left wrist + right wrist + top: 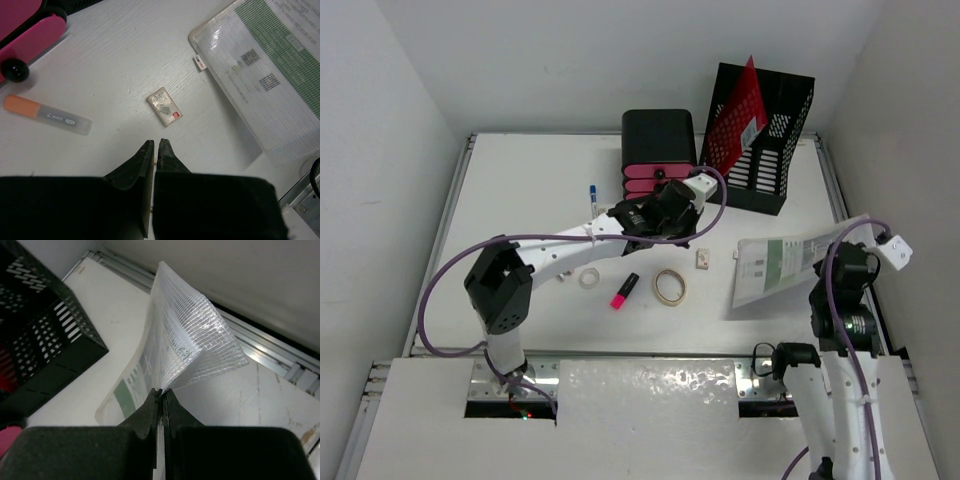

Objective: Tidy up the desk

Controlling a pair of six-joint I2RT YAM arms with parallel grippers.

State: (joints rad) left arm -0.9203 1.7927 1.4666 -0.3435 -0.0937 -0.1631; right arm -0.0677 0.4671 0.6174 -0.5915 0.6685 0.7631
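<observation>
The white desk carries loose stationery. My left gripper is shut and empty above the middle of the desk, in front of the drawer unit. In the left wrist view its fingertips point at a small white card-like item, a short way ahead and not touched; this item also shows in the top view. My right gripper is shut on the edge of a clear mesh document pouch with a green-printed sheet inside. It holds the pouch lifted and bent at the right side.
A black and pink drawer unit and a black mesh file holder with a red folder stand at the back. A pink highlighter, tape ring, small white roll and blue pen lie around. An orange-capped marker lies near the drawer.
</observation>
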